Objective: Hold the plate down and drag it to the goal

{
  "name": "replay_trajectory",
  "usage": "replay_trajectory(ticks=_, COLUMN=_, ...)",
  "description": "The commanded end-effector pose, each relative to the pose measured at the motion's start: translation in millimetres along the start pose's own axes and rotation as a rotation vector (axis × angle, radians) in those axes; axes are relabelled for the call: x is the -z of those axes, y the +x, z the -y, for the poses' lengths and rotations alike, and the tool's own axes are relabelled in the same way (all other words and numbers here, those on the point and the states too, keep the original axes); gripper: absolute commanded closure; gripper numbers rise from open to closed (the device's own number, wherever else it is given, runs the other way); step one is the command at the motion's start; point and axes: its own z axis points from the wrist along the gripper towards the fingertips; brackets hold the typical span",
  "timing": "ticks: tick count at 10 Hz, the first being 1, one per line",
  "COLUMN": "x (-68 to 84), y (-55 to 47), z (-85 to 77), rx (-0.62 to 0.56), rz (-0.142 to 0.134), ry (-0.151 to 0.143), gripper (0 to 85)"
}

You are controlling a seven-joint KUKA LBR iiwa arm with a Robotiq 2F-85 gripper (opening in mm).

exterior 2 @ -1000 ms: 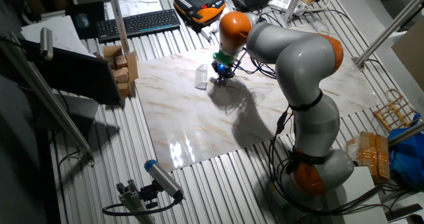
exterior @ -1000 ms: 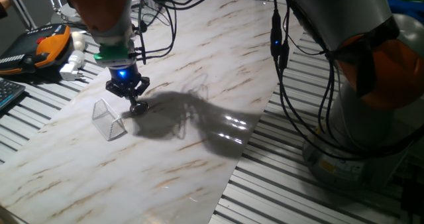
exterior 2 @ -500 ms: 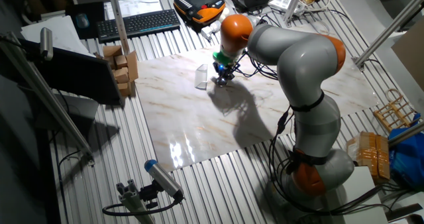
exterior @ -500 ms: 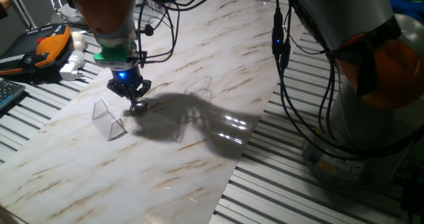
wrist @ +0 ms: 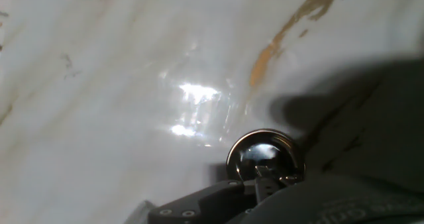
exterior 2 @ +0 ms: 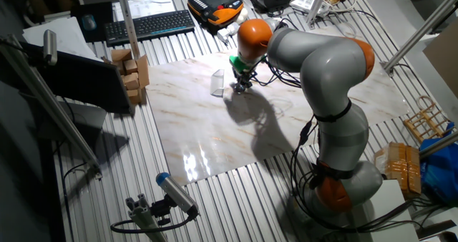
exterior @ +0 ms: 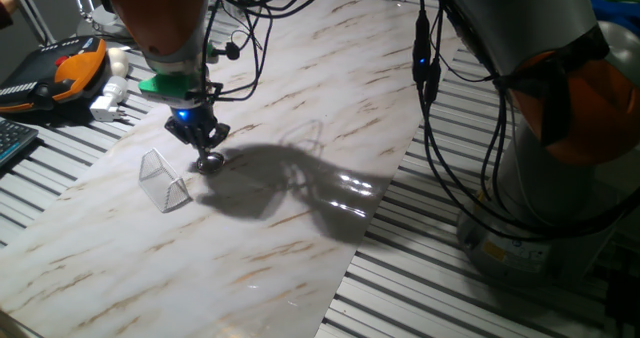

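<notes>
Fingers (exterior: pixel 208 156) closed together, tip pressing down on the plate (wrist: pixel 266 154) (flat on marble worktop (exterior: pixel 300 208)); plate sits just right of the goal (exterior: pixel 164 179), near but apart

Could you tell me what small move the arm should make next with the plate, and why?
Probably keep pressing down and slide toward the goal: the gripper sits on the plate, which lies beside the goal, still apart from it.
</notes>
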Motion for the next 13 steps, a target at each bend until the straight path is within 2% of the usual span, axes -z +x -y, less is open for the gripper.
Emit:
replay_trajectory(ticks=1, x=-0.4, y=0.0, z=-0.4, rx=-0.071, rz=0.008, ry=0.01, gripper=85.0)
replay_trajectory(ticks=2, x=-0.4, y=0.3, z=-0.4, rx=-0.098, rz=0.009, ry=0.025, gripper=85.0)
replay_trajectory(ticks=3, x=-0.7, y=0.5, z=-0.2, rx=-0.125, rz=0.009, ry=0.027, gripper=85.0)
replay_trajectory(ticks=5, x=-2.2, y=1.3, z=-0.4, rx=-0.164, rz=-0.001, ry=0.005, gripper=85.0)
replay_trajectory(ticks=7, x=-3.7, y=1.4, z=-0.2, rx=-0.188, rz=0.0, ry=-0.007, gripper=85.0)
replay_trajectory(ticks=10, x=-3.6, y=-2.3, z=1.2, rx=-0.197, rz=0.035, ry=0.001, gripper=85.0)
replay_trajectory(ticks=13, x=-8.2, y=-14.9, z=7.9, rx=-0.229, rz=0.056, ry=-0.011, gripper=85.0)
